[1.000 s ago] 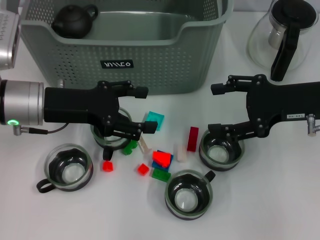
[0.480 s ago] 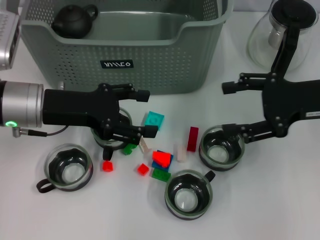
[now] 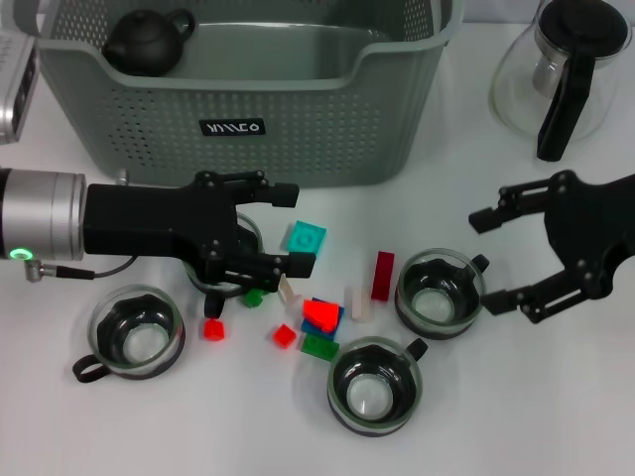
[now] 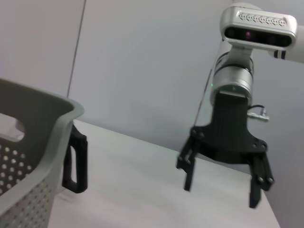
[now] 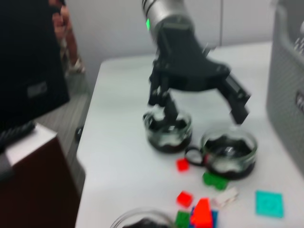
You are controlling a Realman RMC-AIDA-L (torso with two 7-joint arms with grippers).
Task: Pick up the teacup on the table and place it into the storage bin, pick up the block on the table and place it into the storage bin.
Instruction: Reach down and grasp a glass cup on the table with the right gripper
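**Grey-green bin, four glass cups, loose blocks: both grippers spread**

Head view. Grey-green storage bin [image 3: 248, 94] at the far edge of the white tabletop [image 3: 516, 416], perforated walls, black label on its front; I see a dark teapot [image 3: 147, 40] inside its far left corner. Glass carafe [image 3: 558, 69] with a black handle stands beside the bin on the right. Left gripper [image 3: 263, 226] hovers well above the table just in front of the bin, fingers released, over a glass teacup [image 3: 220, 273] that is largely hidden beneath it; the fingers do not touch the cup. Second teacup [image 3: 134, 334] near left, third teacup [image 3: 375, 387] near centre, fourth teacup [image 3: 440, 294] to the right. Blocks lie between them: teal block [image 3: 306, 238], dark red block [image 3: 382, 275], bright red block [image 3: 319, 314], small red block [image 3: 212, 328], green block [image 3: 318, 346]. Right gripper [image 3: 492, 258] is just right of the fourth teacup, fingers spread wide, holding nothing, apart from the cup.

Left wrist view. I see the bin's corner [image 4: 33, 142] and, farther off, the right gripper [image 4: 223, 178] hanging over the tabletop with fingers parted.

Right wrist view. Blurred. I see the left gripper [image 5: 202, 107] splayed above two teacups, with coloured blocks scattered nearer the camera.
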